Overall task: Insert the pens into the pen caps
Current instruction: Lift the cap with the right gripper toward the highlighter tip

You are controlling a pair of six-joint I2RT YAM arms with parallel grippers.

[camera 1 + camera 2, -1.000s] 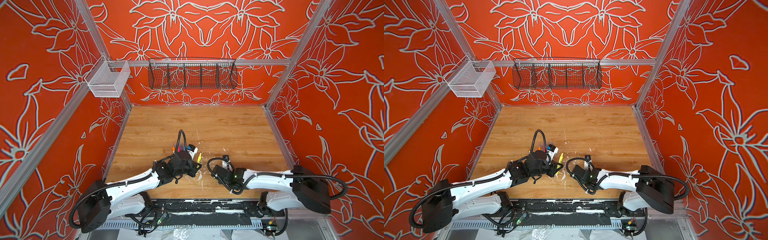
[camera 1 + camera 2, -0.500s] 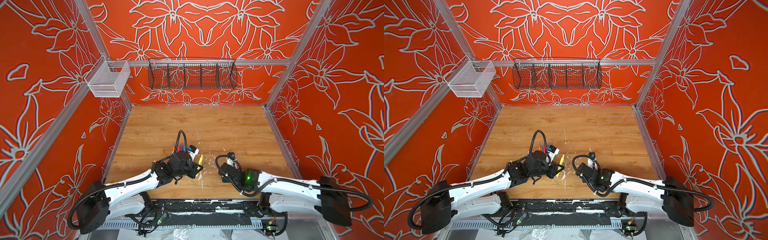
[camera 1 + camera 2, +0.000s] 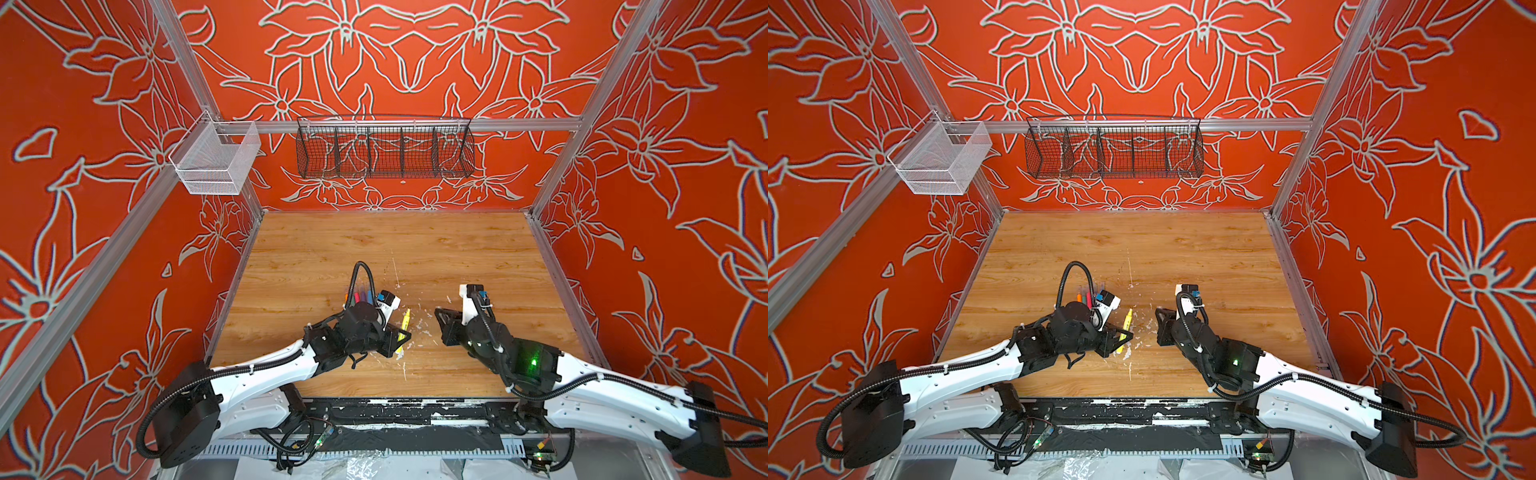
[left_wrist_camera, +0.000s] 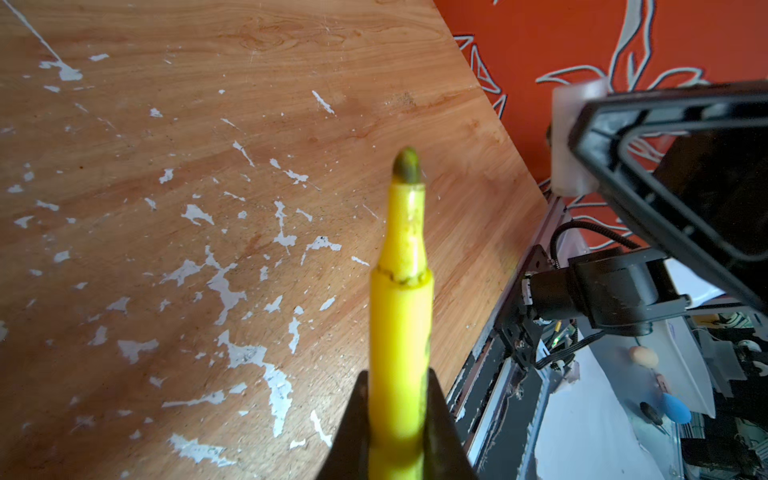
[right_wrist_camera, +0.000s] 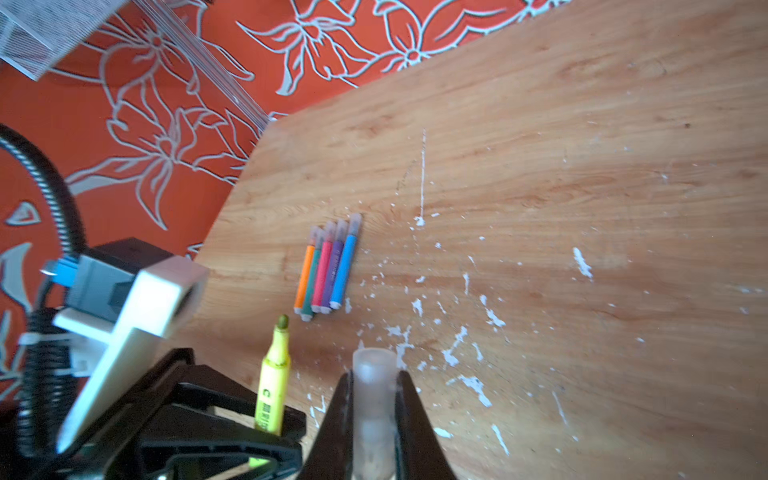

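- pens (image 5: 326, 270): five in a row (orange, green, pink, purple, blue), touching side by side on the bench (image 3: 457, 257), left of centre and nearer the front edge. They wear clear caps (image 5: 353, 222) on the ends toward the back edge. In both top views the left arm (image 3: 357, 324) covers their front ends.
- left gripper (image 4: 398, 399): clamped on the yellow pen (image 4: 401, 316). The pen is uncapped, its dark tip is out ahead and clear of the bench, and its rear end is hidden in the grip. It sits just right of the row, not touching.
- right gripper (image 5: 374, 399): clamped on a lone cap (image 5: 374, 370) that pokes past the fingertips. Its lower part is hidden, and I can't tell which end is open.
- cap vs yellow pen: the cap is to the right, apart, not on it. It is too faint to make out in the top views.
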